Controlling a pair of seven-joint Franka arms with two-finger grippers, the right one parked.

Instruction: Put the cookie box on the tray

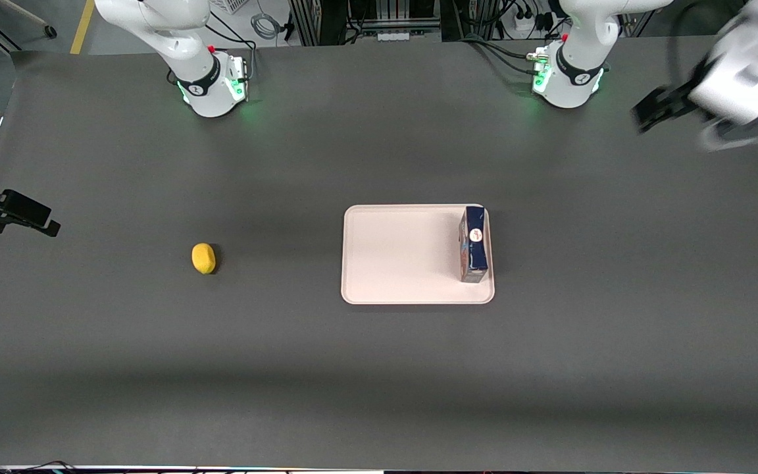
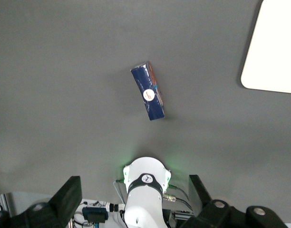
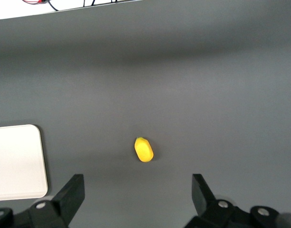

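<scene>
Glossy blue cookie box [image 1: 474,243] stands on smooth rimmed tray [image 1: 412,254] (near one edge) — gripper [image 1: 656,108] aloft, fingers spread.

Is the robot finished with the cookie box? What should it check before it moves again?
1. Cookie box on the tray: cannot tell. The front view shows it on the tray, but the left wrist view shows it on the dark table, apart from the tray.
2. Gripper empty and open: ok.
3. Gripper away from the box: ok, it is raised at the working arm's end of the table.
4. Yellow object away from the tray: ok, it lies toward the parked arm's end.
</scene>
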